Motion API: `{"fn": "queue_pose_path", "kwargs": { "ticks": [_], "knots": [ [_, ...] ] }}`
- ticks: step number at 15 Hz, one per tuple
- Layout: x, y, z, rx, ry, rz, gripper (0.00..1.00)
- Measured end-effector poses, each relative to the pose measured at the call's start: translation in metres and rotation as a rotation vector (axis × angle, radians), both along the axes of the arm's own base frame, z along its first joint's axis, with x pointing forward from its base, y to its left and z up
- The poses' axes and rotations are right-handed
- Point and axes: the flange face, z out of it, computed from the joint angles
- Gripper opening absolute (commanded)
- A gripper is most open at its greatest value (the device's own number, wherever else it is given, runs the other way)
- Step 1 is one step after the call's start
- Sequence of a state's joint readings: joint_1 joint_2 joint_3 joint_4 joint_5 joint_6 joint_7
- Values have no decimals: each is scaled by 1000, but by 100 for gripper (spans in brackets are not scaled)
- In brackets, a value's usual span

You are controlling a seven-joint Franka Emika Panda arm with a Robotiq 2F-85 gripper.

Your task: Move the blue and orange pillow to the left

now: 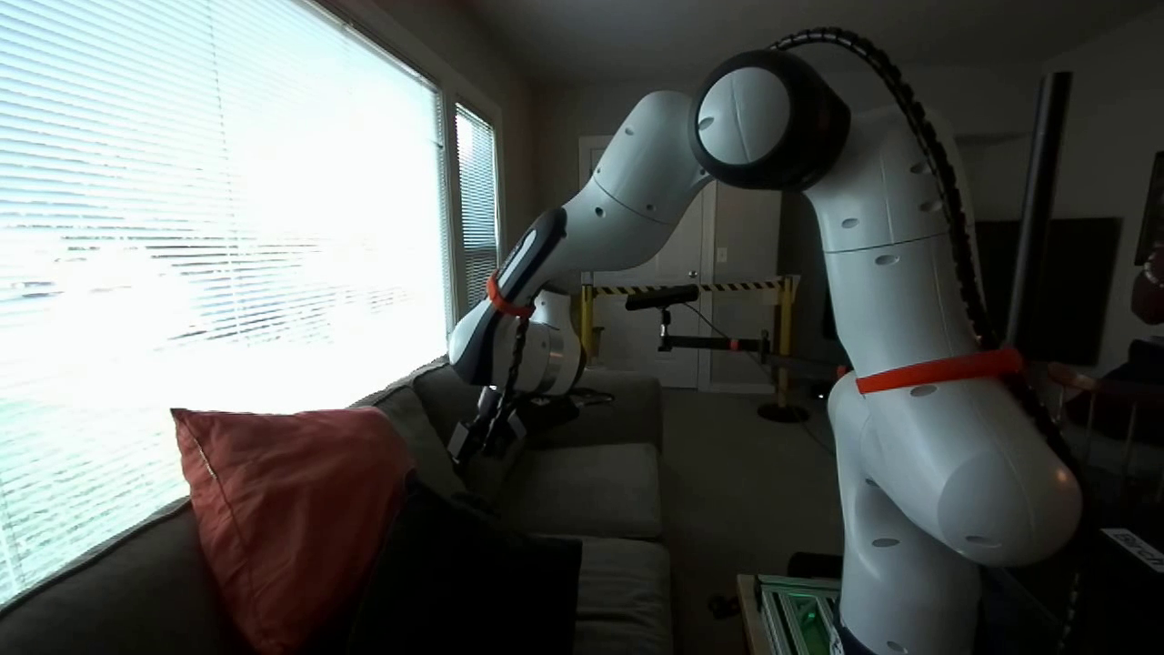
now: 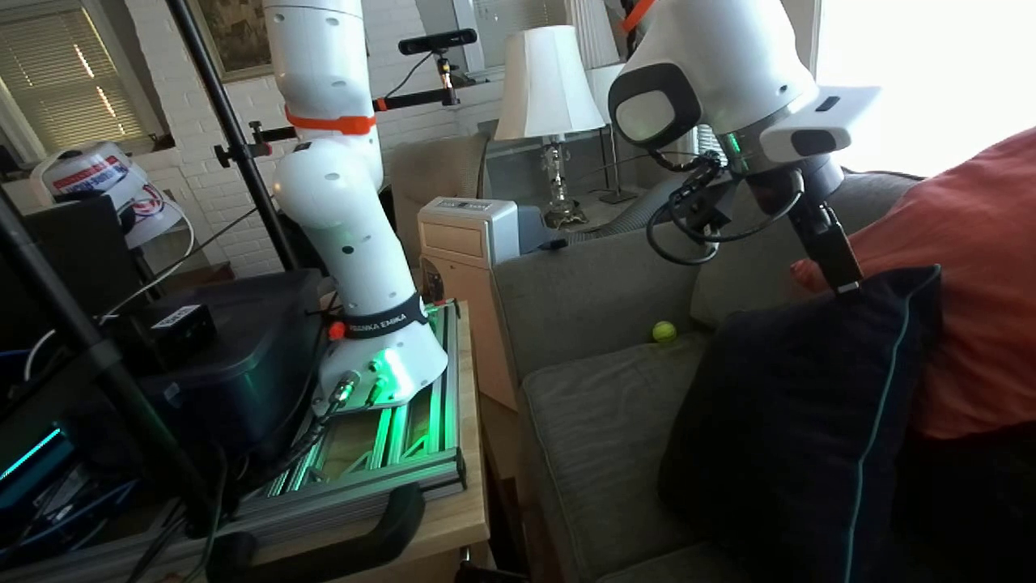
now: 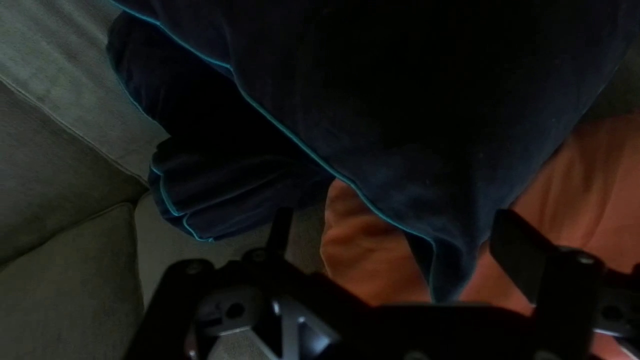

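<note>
- The pillow [image 1: 296,518] sits on the sofa [image 1: 582,491], at the near left in an exterior view, propped against the sofa's back in front of the bright window [image 1: 273,227].
- It is big, square and soft, coral-red in this light, with a sharp corner poking up at its upper left and a pale seam line down its left side.
- Shallow creases run over its face; close up in the wrist view the cloth looks a warmer orange, wrinkled and gathered near its edge.
- In an exterior view a navy cushion [image 2: 793,421] with teal piping leans in front of it, hiding part of it, and the pillow bulges out to the right.
- The gripper [image 3: 394,225] hangs at the cushion's top, its fingers [image 3: 517,250] spread wide; in the wrist view a cushion corner shows between them, and I cannot tell whether either one touches it.
- A yellow-green ball [image 2: 664,331] rests on the far seat, well apart from the pillow.
</note>
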State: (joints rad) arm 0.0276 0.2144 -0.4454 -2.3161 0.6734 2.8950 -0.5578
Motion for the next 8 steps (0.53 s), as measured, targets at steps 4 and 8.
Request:
{"fn": "queue_pose_path", "kwargs": {
  "ticks": [4, 8],
  "knots": [
    [1, -1, -2, -7, -13, -35, 100],
    [14, 12, -1, 24, -55, -45, 100]
  ]
}}
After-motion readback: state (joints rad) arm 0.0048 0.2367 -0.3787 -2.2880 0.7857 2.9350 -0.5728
